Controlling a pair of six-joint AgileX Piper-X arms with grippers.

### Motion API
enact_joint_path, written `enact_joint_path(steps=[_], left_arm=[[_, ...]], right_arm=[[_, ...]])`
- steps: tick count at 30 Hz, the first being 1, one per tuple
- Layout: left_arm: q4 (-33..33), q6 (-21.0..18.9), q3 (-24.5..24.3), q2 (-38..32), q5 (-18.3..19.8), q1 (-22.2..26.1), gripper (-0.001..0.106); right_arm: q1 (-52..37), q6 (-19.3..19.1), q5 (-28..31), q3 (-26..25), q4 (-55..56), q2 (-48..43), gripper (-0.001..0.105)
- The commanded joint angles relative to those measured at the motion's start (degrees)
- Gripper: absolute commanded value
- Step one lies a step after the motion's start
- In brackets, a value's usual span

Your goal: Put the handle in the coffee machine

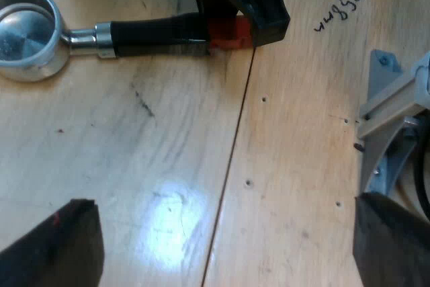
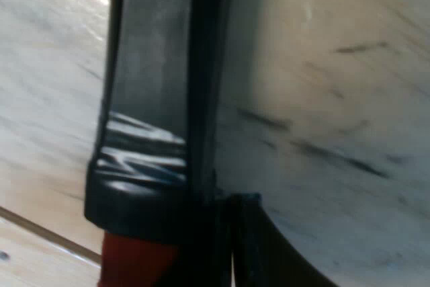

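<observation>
Metal holder (image 1: 30, 31) with a round silver basket and a dark handle (image 1: 151, 35) finishing in a red end (image 1: 228, 34), lying flat and loose on the pale wooden tabletop (image 1: 134, 166).

Left gripper (image 1: 222, 233) hangs above bare wood. Its two black fingers (image 1: 64, 247) are spread wide with nothing between them. The holder lies ahead of its fingertips and apart from them, with its length running across the gripper's opening.

Right gripper (image 1: 242, 5) sits at the red end of the handle, touching it or just over it. Whether it has hold of the handle cannot be told. From the right arm, the dark handle (image 2: 154, 99) and red end (image 2: 134, 260) lie very close to that gripper, over the same wood.

A grey metal bracket (image 1: 390, 105) stands just beside one left finger. Dark handwriting (image 1: 339, 8) marks the wood ahead of it.
</observation>
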Motion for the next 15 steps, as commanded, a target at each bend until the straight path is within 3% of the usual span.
enact_joint_path(steps=[1, 9, 15], left_arm=[[2.19, -0.45, 0.07, 0.07, -0.58, 0.86, 0.078], [4.19, -0.45, 0.07, 0.07, -0.58, 6.62, 0.078], [5.30, -0.45, 0.07, 0.07, -0.47, 10.67, 0.078]], right_arm=[[0.90, -0.60, -5.01, -5.02, -8.26, 5.38, 0.000], [2.37, -0.60, -6.42, -11.73, -9.62, 8.83, 0.000], [2.41, 0.24, -7.03, -13.71, -12.32, 9.00, 0.000]])
